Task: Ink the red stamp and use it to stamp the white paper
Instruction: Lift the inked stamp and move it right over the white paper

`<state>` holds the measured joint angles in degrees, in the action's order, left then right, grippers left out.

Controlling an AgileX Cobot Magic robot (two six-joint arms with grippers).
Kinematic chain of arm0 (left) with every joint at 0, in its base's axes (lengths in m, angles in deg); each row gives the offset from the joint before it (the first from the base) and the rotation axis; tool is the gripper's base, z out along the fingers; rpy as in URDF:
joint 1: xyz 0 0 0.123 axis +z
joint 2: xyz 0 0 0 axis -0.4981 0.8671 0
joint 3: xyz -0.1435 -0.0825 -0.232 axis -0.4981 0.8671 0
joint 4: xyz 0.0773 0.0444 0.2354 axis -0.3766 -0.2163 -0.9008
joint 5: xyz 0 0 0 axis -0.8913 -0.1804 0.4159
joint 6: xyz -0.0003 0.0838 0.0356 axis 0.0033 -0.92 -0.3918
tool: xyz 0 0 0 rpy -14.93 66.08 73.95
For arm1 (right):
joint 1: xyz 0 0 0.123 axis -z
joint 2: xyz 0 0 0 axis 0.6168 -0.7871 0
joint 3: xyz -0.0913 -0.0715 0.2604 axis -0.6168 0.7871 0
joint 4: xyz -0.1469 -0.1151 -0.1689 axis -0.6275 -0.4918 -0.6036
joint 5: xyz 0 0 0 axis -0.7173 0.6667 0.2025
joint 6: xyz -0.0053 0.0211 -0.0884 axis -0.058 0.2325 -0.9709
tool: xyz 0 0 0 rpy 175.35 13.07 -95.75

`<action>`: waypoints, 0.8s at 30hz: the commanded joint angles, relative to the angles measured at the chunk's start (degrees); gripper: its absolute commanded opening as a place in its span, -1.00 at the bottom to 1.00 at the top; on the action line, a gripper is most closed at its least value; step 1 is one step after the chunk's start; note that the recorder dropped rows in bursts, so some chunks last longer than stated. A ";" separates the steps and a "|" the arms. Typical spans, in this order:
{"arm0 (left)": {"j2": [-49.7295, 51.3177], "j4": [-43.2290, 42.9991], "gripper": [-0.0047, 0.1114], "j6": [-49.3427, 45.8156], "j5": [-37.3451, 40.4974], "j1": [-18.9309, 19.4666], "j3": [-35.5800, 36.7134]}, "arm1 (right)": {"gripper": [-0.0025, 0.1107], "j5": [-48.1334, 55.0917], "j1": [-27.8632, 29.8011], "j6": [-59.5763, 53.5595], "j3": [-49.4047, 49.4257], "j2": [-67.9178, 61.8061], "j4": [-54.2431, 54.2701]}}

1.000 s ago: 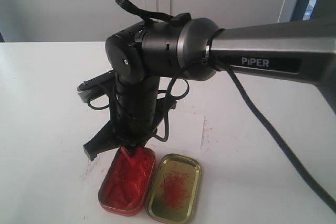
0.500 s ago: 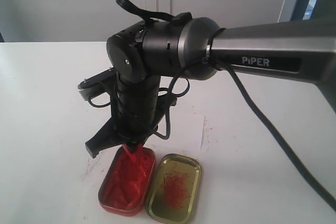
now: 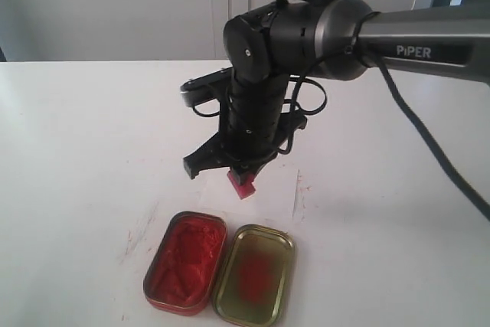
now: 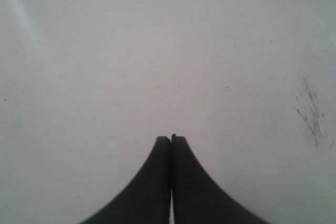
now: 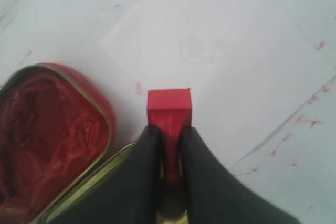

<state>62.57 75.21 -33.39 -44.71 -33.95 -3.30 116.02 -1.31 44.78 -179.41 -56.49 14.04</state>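
Note:
My right gripper [image 3: 243,174] [image 5: 169,132] is shut on the red stamp [image 3: 242,184] [image 5: 169,109], holding it by the handle with the square base downward. The stamp hangs in the air above the near edge of the white paper [image 3: 277,191] [image 5: 210,51], just beyond the ink tin. The paper lies flat on the table and carries faint marks and red specks. My left gripper [image 4: 171,139] is shut and empty, over bare tabletop; the exterior view does not show it.
The red-ink-filled tin [image 3: 184,261] [image 5: 47,129] lies open at the front of the table, with its gold lid [image 3: 254,274] [image 5: 89,182] beside it on the right. Red smears mark the tabletop [image 3: 76,151] left of the tin. The right arm [image 3: 413,36] reaches in from the right.
The right gripper has carried the red stamp away from the ink tin, farther back and to the right, over the near edge of the paper.

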 commanded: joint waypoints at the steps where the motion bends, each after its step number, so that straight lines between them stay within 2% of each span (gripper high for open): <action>1: -0.28 -0.05 -0.92 0.00 -0.28 0.03 0.27 | -0.96 0.16 3.35 -0.72 -0.42 0.90 -0.61; 11: -0.28 -0.05 -0.92 0.00 -0.28 0.03 0.27 | -0.96 3.91 7.60 -3.10 -1.19 -1.16 0.18; 24: -0.28 -0.05 -0.92 0.00 -0.28 0.03 0.27 | -0.96 12.89 7.47 -6.32 -11.96 -5.25 1.81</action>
<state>62.57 75.21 -33.39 -44.71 -33.95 -3.30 127.48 6.00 39.26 -190.07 -60.11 15.28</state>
